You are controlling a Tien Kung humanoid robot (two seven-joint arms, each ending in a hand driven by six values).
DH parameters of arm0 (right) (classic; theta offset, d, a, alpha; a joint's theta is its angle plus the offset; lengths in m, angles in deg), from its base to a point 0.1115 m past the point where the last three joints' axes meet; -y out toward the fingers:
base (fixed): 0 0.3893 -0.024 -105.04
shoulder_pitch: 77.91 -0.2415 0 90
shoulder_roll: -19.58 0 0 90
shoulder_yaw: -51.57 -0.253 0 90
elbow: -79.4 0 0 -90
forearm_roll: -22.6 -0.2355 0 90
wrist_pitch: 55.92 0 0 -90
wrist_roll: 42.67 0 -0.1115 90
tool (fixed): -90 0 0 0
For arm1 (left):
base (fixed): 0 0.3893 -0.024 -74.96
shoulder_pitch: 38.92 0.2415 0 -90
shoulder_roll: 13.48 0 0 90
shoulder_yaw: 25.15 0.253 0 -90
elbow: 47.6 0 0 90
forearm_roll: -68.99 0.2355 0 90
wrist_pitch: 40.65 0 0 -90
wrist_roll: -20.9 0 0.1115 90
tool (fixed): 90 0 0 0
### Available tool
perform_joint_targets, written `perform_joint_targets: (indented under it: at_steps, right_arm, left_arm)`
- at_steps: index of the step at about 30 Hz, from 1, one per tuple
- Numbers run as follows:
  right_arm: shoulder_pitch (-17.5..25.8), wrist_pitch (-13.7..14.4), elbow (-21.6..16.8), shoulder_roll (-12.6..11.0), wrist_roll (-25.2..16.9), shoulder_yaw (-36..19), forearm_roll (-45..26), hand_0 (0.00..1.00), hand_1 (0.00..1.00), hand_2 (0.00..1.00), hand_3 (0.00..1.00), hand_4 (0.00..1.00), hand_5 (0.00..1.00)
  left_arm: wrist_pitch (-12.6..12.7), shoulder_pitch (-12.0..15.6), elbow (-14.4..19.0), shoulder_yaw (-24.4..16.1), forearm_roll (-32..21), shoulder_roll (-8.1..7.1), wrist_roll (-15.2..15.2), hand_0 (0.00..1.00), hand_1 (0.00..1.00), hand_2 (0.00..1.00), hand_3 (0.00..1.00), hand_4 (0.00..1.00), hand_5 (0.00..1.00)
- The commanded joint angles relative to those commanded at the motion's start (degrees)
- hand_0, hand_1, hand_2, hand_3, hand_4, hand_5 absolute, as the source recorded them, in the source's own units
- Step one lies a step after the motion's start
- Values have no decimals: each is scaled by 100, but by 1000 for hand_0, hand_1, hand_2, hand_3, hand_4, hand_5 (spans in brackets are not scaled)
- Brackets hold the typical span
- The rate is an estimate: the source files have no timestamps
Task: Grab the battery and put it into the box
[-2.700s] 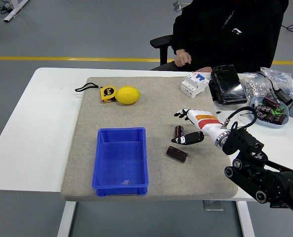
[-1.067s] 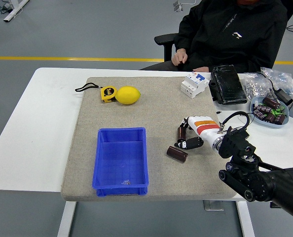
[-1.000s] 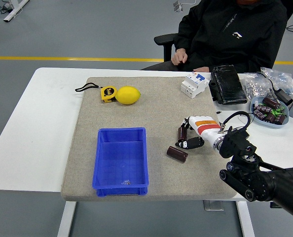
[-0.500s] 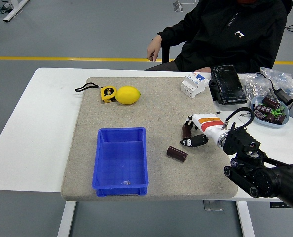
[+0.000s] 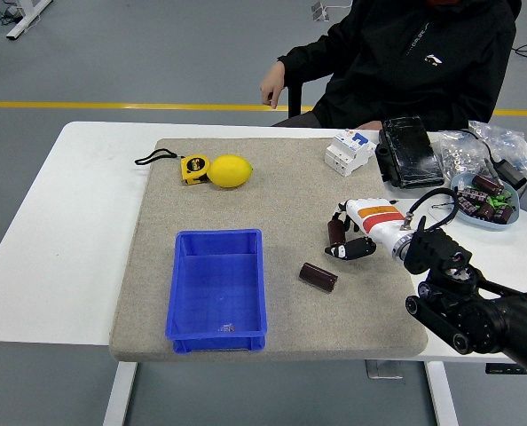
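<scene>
Reaching in from the right edge of the head view, the robot's right hand [image 5: 350, 238] had its fingers curled around a dark cylindrical battery [image 5: 336, 232], gripping it upright at the right side of the beige fabric mat [image 5: 210, 293]. Whether the cylinder was clear of the mat or resting on it could not be told from this angle. A second dark cylinder [image 5: 318, 276] lay on its side just near and left of the hand, apart from it. The open blue plastic box [image 5: 217, 288] sat well to the left, toward the mat's near edge, with nothing visible inside.

Farther off on the mat lay a yellow lemon [image 5: 231, 171] touching a yellow tape measure [image 5: 193, 169], and at the far right a white circuit breaker [image 5: 350, 151] beside a black rectangular pack [image 5: 410, 153]. A blue bowl of small parts [image 5: 483, 197] stood on the white table [image 5: 59, 222] at the far right. A person in black sat beyond the table, one hand [image 5: 271, 89] raised clear of it.

The grip looked to be by the fingertips, so the smooth cylinder might slip or tilt on the way left. Travelling low, the hand could knock the lying cylinder. Releasing early would drop the battery on the mat short of the box.
</scene>
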State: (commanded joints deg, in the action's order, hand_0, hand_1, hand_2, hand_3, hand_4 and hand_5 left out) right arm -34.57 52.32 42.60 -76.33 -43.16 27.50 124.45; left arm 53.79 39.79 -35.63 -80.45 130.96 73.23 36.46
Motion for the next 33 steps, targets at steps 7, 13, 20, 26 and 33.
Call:
perform_joint_targets:
  at_steps: [7,13,20,26,33]
  right_arm:
    - [-26,-5,-276,-44,27,-131,123,226,392,473,498,788,322]
    - [-88,-1,-729,-51,97,-225,267,223,390,472,498,782,319]
    - [-121,39,-1671,-42,271,-215,451,223,391,471,498,771,311]
    - [-147,-88,-2606,34,397,-54,457,238,406,477,498,763,304]
    - [-288,-545,-3065,266,622,328,538,322,472,563,579,804,316]
  left_arm:
    - [3,8,-1,-12,-4,-13,2,723,699,662,585,632,541]
    - [5,7,-2,-35,21,-26,7,723,699,663,585,633,539]
    - [7,6,-4,-81,65,-34,12,723,699,663,585,633,539]
    - [4,4,-4,-93,85,-37,15,723,699,664,585,633,539]
    - [-7,13,2,-138,157,-43,38,724,699,663,585,632,539]
